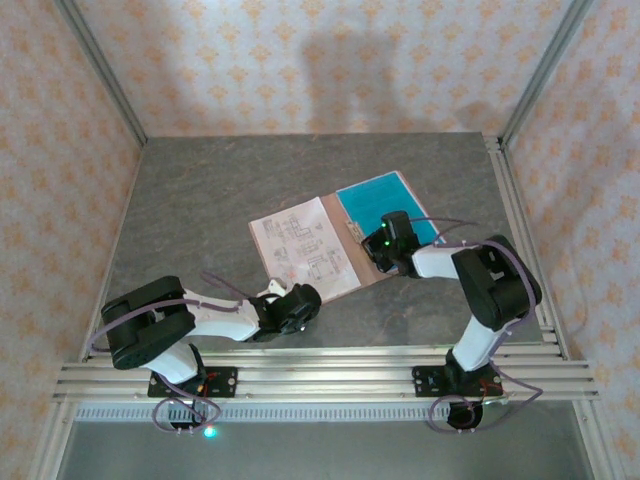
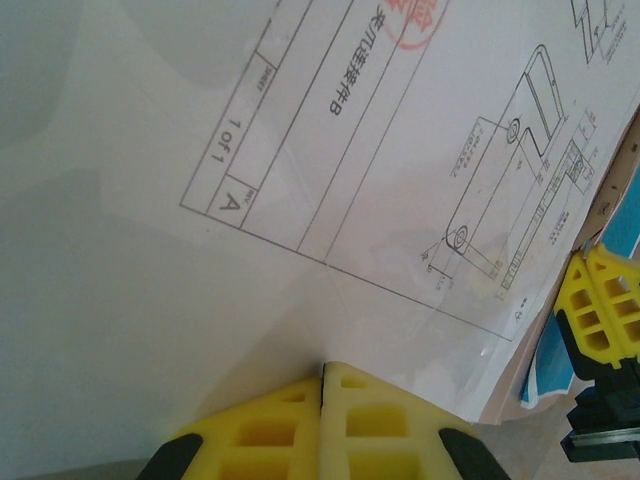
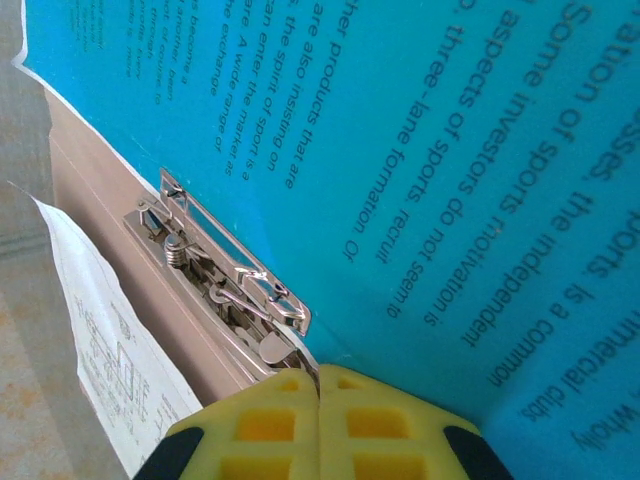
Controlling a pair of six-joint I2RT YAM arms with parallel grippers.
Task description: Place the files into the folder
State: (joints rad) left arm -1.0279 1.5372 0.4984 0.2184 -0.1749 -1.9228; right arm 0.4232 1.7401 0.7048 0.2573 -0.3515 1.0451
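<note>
The white printed drawing sheet (image 1: 305, 250) lies on the open salmon card folder's (image 3: 100, 190) left panel and the teal-blue printed sheet (image 1: 375, 200) on its right panel. The left gripper (image 2: 322, 368), fingers pressed together, tips at the white sheet. The right gripper (image 3: 318, 378), likewise closed, meets the teal sheet beside the metal spring clip (image 3: 225, 285).

Cream walls (image 1: 300, 60) with orange motifs, grey marbled tabletop (image 1: 200, 200), aluminium posts (image 1: 100, 70)

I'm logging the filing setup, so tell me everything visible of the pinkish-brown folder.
The folder is thin, plain salmon card, lying open and flat on the grey table. A white drawing sheet lies over its left panel and a teal sheet its right, so just edge strips show. A silvery metal spring clip sits on it by the spine. The shut right gripper is just beside that clip.
</note>
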